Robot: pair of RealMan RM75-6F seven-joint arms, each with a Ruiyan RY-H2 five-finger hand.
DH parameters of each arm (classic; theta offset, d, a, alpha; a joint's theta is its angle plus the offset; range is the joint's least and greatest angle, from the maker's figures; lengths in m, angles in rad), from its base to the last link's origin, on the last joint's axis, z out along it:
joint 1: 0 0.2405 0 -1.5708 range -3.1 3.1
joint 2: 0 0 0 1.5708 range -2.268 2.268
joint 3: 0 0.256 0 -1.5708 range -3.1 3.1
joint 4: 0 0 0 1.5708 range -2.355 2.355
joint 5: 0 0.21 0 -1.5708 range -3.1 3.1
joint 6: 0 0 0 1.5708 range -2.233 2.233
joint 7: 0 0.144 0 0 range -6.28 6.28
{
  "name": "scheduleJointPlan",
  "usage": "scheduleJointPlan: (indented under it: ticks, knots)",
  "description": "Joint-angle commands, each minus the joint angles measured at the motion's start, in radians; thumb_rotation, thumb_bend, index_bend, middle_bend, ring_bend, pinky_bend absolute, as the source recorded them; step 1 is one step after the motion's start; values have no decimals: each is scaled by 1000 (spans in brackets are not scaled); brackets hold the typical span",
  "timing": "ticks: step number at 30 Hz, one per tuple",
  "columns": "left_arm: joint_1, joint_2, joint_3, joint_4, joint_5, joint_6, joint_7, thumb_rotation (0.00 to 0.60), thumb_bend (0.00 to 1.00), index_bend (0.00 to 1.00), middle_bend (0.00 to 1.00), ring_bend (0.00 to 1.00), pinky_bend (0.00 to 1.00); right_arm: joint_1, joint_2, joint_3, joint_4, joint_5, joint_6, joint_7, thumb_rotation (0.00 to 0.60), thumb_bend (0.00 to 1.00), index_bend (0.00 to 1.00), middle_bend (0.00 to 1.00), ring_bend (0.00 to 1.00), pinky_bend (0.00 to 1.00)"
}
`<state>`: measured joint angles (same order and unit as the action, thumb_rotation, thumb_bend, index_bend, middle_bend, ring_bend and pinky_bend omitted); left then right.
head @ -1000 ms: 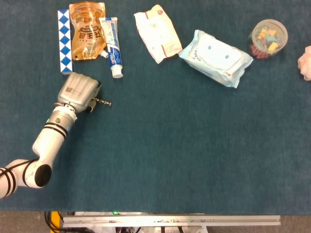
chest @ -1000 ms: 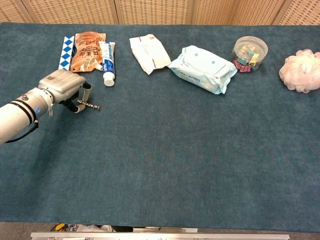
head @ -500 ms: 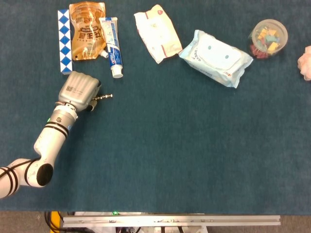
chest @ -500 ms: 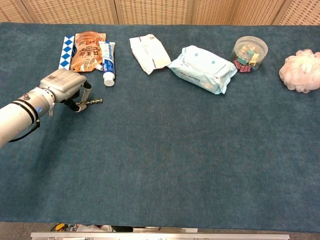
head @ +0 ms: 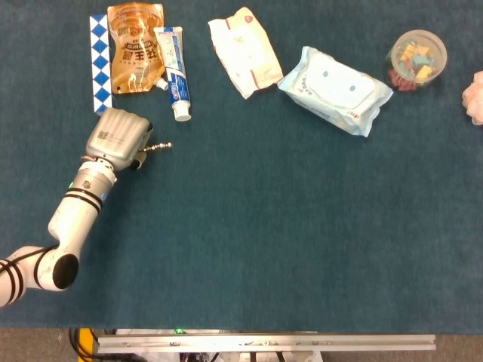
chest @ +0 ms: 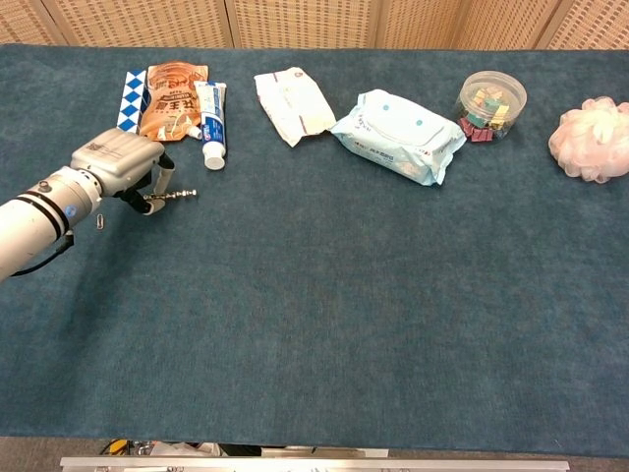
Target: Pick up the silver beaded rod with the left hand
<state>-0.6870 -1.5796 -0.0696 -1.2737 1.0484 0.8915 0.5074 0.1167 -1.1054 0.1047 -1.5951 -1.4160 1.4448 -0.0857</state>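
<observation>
My left hand [head: 117, 138] [chest: 118, 167] grips one end of the silver beaded rod [head: 159, 146] [chest: 173, 197] at the table's far left. The rod's free end sticks out to the right of the fingers, roughly level. It sits just below the toothpaste tube [head: 173, 74] [chest: 210, 125]. The held end is hidden under the hand. My right hand shows in neither view.
Along the back lie a blue-white diamond-patterned strip [head: 99, 63], an orange pouch [head: 135, 47], a white packet [head: 244, 52], a wet-wipes pack [head: 335, 90], a clear tub of small pieces [head: 416, 59] and a pink pouf [chest: 592, 140]. A small paper clip [chest: 103, 218] lies beside my left wrist.
The left hand has drawn up and slightly left with the rod. The rod's free end, angled down to the cloth a second ago, now points out level and higher.
</observation>
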Motion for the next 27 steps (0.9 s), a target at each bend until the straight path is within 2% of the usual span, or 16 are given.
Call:
scheduleJointPlan:
  ticks: [1,9,15,27]
  knots:
    - [6,16,0,-18,12,14,-8,600,392,607,1000,956,912,-1,-1,0,1,-1,1,1,600,329,364,423,342,346]
    - [38,87,6,-93,65,99,-9,600,392,608,1000,956,912,-2,-3,0,4,-7,6,7,600,329,363,424,342,346]
    - [82,148,29,-127,111,181,13,600,392,610,1000,956,912,0,-4,0,9,-12,3,15,600,330,363,424,342,346]
    - [148,219,94,-179,147,217,70,600,393,614,1000,956,912,5,-9,-2,16,-21,-4,24,600,330,363,424,342,346]
